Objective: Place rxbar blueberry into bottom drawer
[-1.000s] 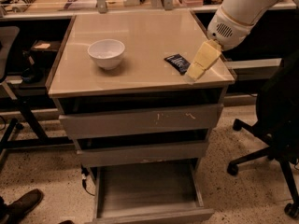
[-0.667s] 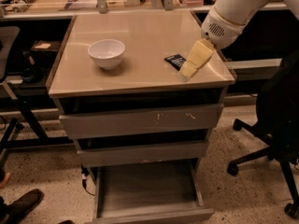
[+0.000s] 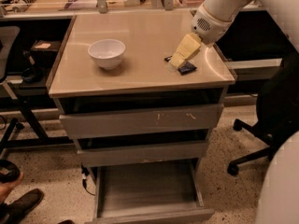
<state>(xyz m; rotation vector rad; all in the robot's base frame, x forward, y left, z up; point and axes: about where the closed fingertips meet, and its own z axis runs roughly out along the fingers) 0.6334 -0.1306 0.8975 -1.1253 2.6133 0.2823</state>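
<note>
Camera view, nearest first: the bottom drawer point(image 3: 149, 190) stands pulled out well below the tool, a deep grey-brown box with a plain flat front and a bare matte floor. Above it are two shallower drawers of the same dull, lightly scuffed material, both pushed in. A dark shoe point(image 3: 21, 206) lies on the speckled floor far down and to the picture's left of the tool, and a black chair base point(image 3: 247, 157) stands below it on the right.

The tabletop point(image 3: 140, 73) is a smooth tan slab with a soft sheen. The bar point(image 3: 188, 68), small, flat and dark-wrapped, lies on it near the right edge, directly under the tool. The tool point(image 3: 175, 63) is a pale yellow, wedge-shaped piece slanting down and leftward. A second ago its tip was just right of the bar; it has since slid left, and it now crosses the bar's middle, so that only the two ends of the wrapper show. The bar itself has not shifted. Whether the tool is wide, narrow or gripping the bar cannot be told.

A round white bowl point(image 3: 107, 53) with a glossy rim sits well to the left of the tool, where it was before. The arm point(image 3: 219, 8), thick, white and smooth, comes down from the upper right, its rounded wrist just above the tool.
</note>
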